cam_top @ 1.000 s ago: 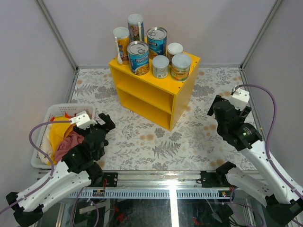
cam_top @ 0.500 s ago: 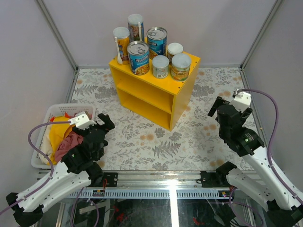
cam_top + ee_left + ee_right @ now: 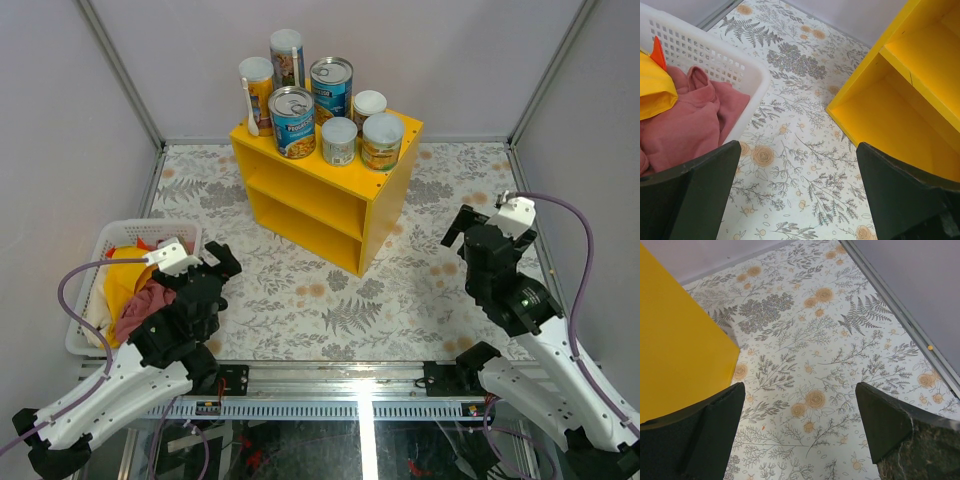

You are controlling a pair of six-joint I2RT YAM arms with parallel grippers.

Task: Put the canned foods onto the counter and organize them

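Note:
Several cans stand on the flat top of the yellow counter (image 3: 375, 215): two wide blue-labelled pull-tab cans (image 3: 292, 122), one tall slim yellow tube, one tall slim dark-blue one, and short pale-lidded cans (image 3: 339, 140). My left gripper (image 3: 222, 262) is open and empty above the floral table, between the white basket and the counter; the left wrist view shows its fingers (image 3: 690, 195) wide apart. My right gripper (image 3: 470, 228) is open and empty, right of the counter; its fingers (image 3: 695, 435) are wide apart over the floral cloth.
A white laundry basket (image 3: 88, 270) with yellow and pink cloths sits at the left; it also shows in the left wrist view (image 3: 720, 62). The counter's two open compartments (image 3: 920, 85) hold nothing. Grey walls and a metal rail (image 3: 900, 310) bound the table.
My right arm has shifted very slightly, but its gripper has kept its place. The left arm and the cans have not moved.

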